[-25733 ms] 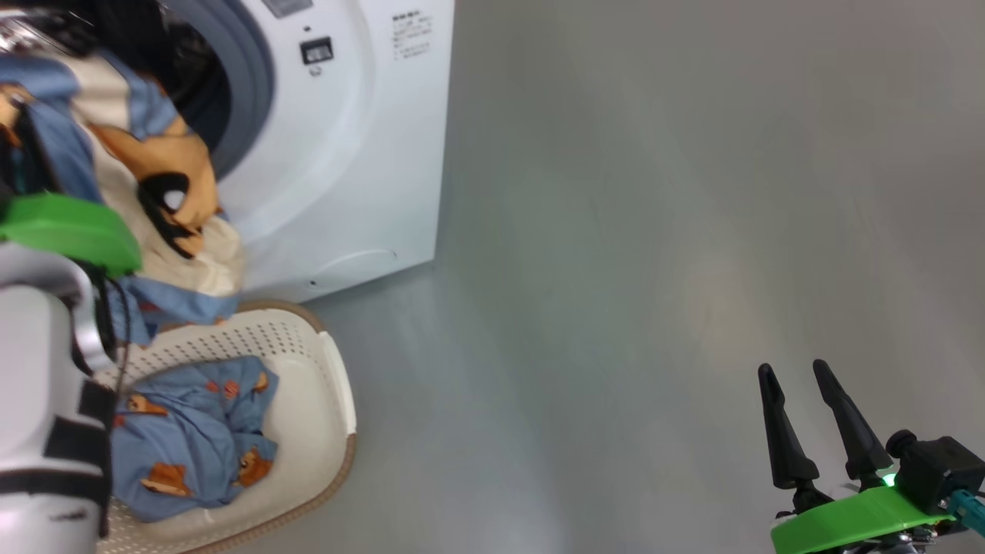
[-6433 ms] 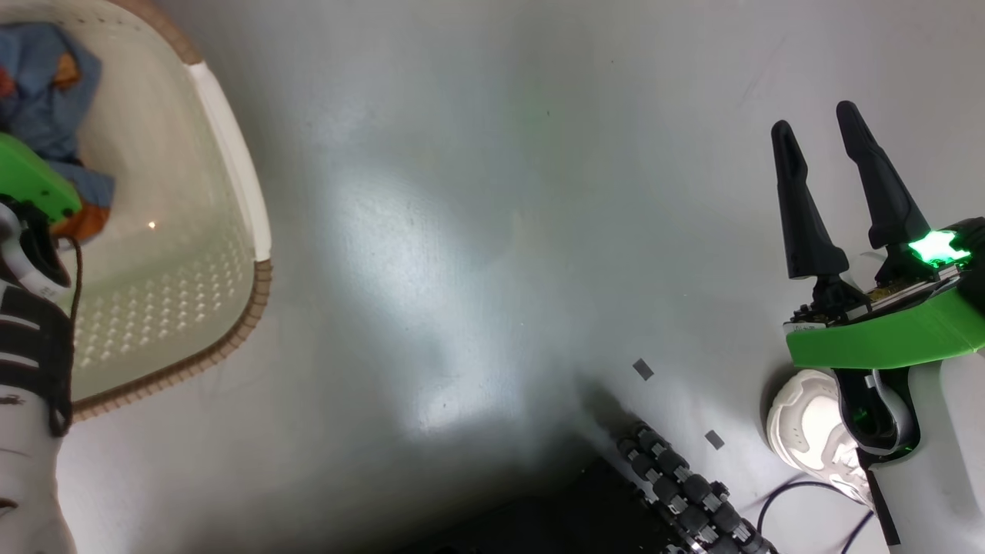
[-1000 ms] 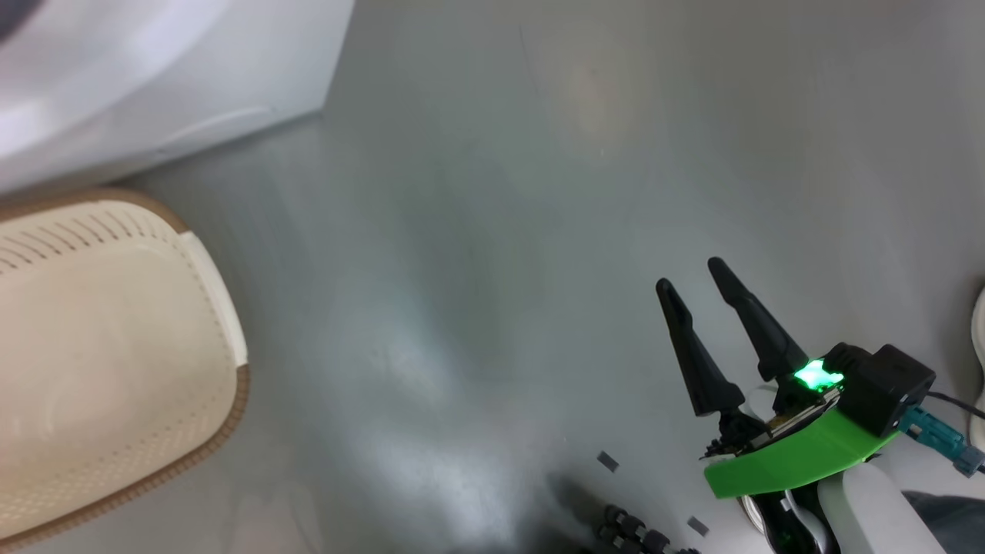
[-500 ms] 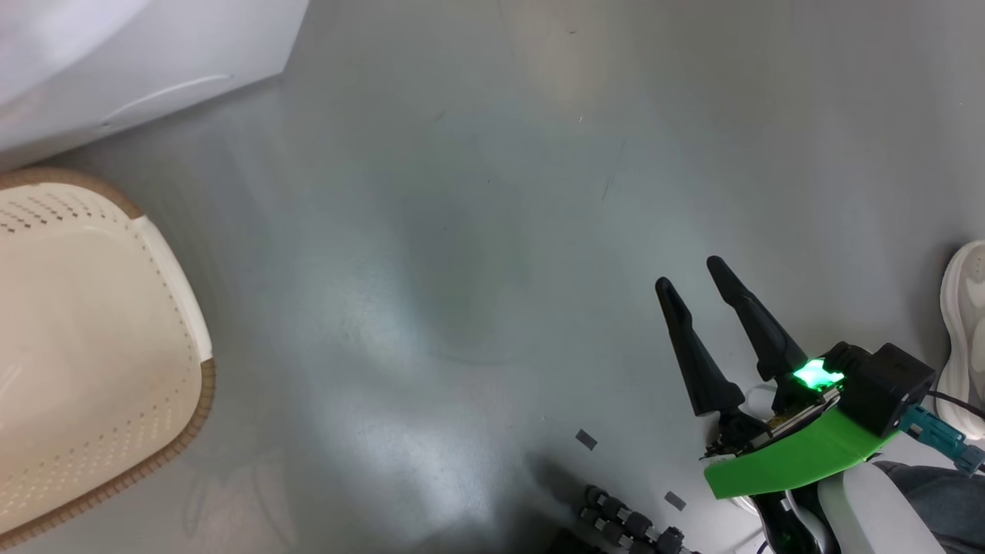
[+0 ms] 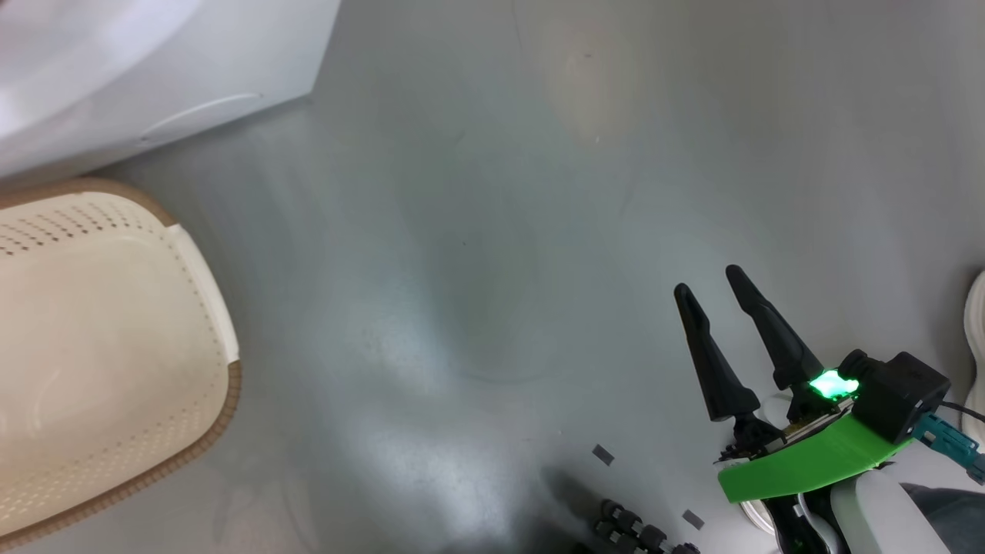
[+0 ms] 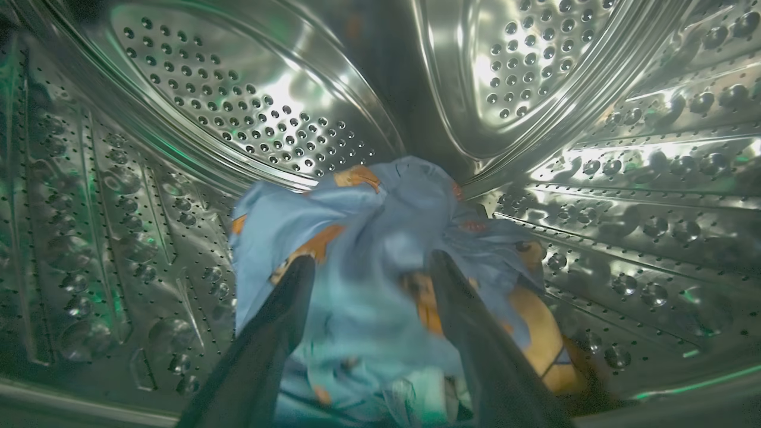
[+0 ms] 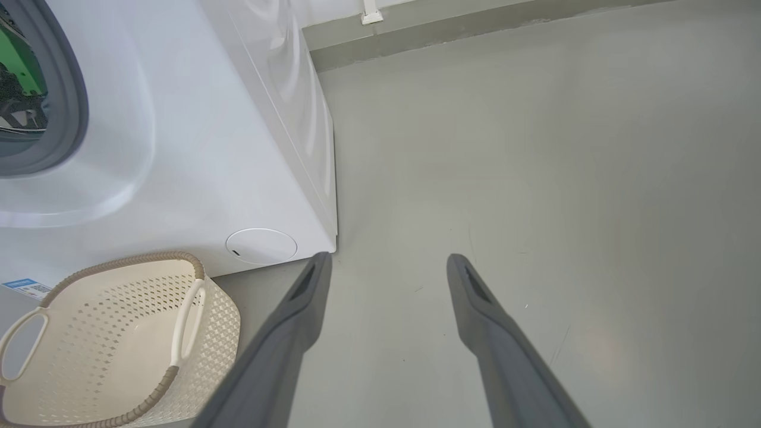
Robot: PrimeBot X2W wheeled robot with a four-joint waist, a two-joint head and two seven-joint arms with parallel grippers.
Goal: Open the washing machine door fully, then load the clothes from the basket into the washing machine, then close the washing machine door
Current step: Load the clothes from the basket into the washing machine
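Inside the washing machine's steel perforated drum [image 6: 250, 119], light-blue clothes [image 6: 362, 238] with orange-brown prints lie in a heap. My left gripper [image 6: 373, 258] is open, its two fingers spread on either side of the heap's near part. The white washing machine [image 7: 196, 148] stands at the left, and its grey seal [image 7: 65, 107] frames the opening. The cream basket [image 5: 208, 277] with a brown rim sits on the floor before it and holds no clothes [image 7: 172, 333]. My right gripper [image 5: 708, 279] hangs open over bare floor at the lower right [image 7: 389, 257]. The washing machine door is out of view.
Grey floor [image 5: 492, 192] stretches to the right of the machine. A white shoe [image 5: 976, 323] shows at the right edge. Black rollers [image 5: 639, 535] of my base are at the bottom. The wall's base [image 7: 452, 30] runs behind.
The head camera swung a little, shifting the basket and machine in the picture. My right gripper stays open but has moved. The basket held a blue garment earlier and now holds none.
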